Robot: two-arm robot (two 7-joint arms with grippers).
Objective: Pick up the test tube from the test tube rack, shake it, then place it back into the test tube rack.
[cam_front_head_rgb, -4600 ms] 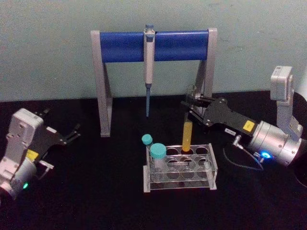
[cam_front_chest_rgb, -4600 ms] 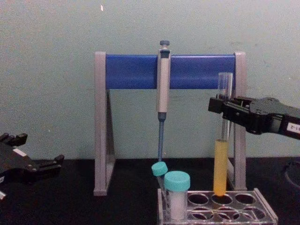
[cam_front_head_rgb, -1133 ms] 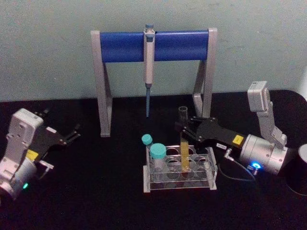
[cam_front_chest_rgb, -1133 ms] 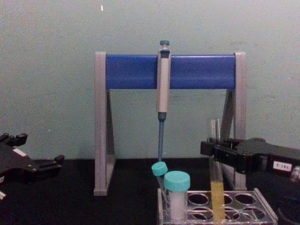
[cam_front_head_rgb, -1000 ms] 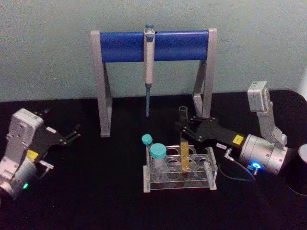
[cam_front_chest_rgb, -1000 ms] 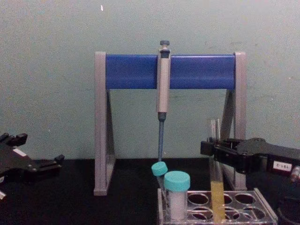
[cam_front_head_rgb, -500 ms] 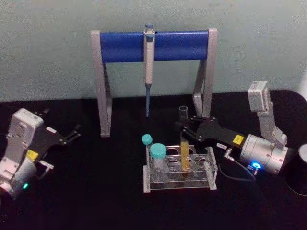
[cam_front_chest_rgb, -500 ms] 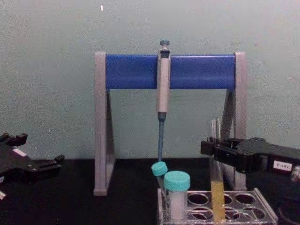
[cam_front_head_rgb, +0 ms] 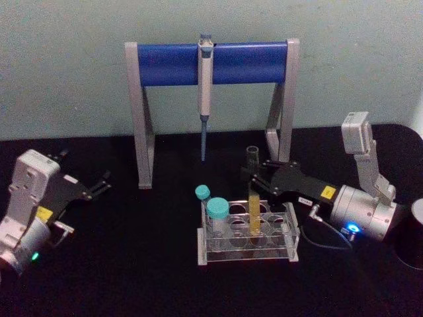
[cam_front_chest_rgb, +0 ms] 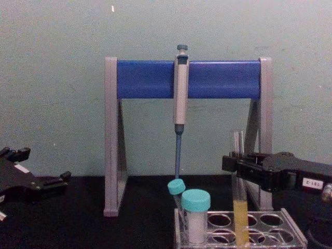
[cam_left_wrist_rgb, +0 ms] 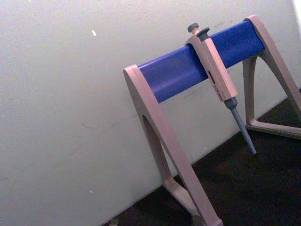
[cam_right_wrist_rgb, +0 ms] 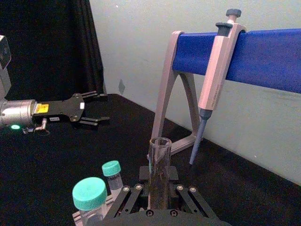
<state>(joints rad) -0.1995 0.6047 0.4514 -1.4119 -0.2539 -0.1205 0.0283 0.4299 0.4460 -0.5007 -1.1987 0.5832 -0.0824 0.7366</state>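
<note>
The test tube point(cam_front_head_rgb: 254, 191) is clear, glossy glass; the test tube rack point(cam_front_head_rgb: 248, 232) is clear, shiny plastic. The table point(cam_front_head_rgb: 132, 264) is covered in matt black cloth. The pipette stand point(cam_front_head_rgb: 211, 63) has matt grey legs and a smooth blue bar.

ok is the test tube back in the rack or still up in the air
In the rack. The test tube stands upright in a rack hole, yellow liquid below the rim, with the right gripper around its upper part.
</note>
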